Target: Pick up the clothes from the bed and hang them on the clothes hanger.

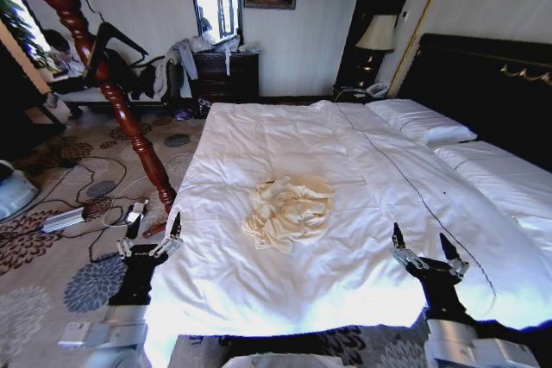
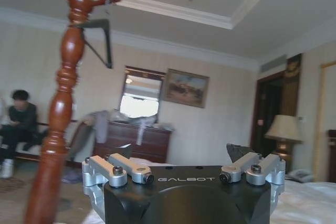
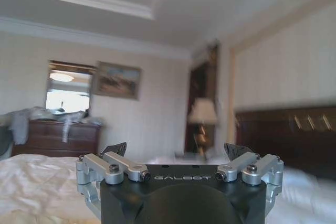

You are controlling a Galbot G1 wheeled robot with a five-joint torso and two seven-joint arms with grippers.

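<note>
The clothes, a cream shirt [image 1: 289,211], lie crumpled in a heap near the middle of the bed's white duvet [image 1: 345,144]. My left gripper [image 1: 153,228] is raised over the bed's left edge, open and empty, left of the shirt and a little nearer to me. My right gripper [image 1: 421,239] is up over the duvet to the shirt's right, also open and empty. Both wrist views show spread fingers: the left gripper [image 2: 181,153] and the right gripper [image 3: 177,150]. The black clothes hanger [image 1: 116,40] [image 2: 107,43] hangs on the red-brown coat stand [image 1: 121,109].
The coat stand's pole [image 2: 58,119] rises close beside my left arm, at the bed's left side. Cables and a power strip [image 1: 65,217] lie on the carpet. A dark dresser [image 1: 224,71] with draped garments stands at the far wall. Headboard [image 1: 483,84] and pillows [image 1: 423,118] sit at right.
</note>
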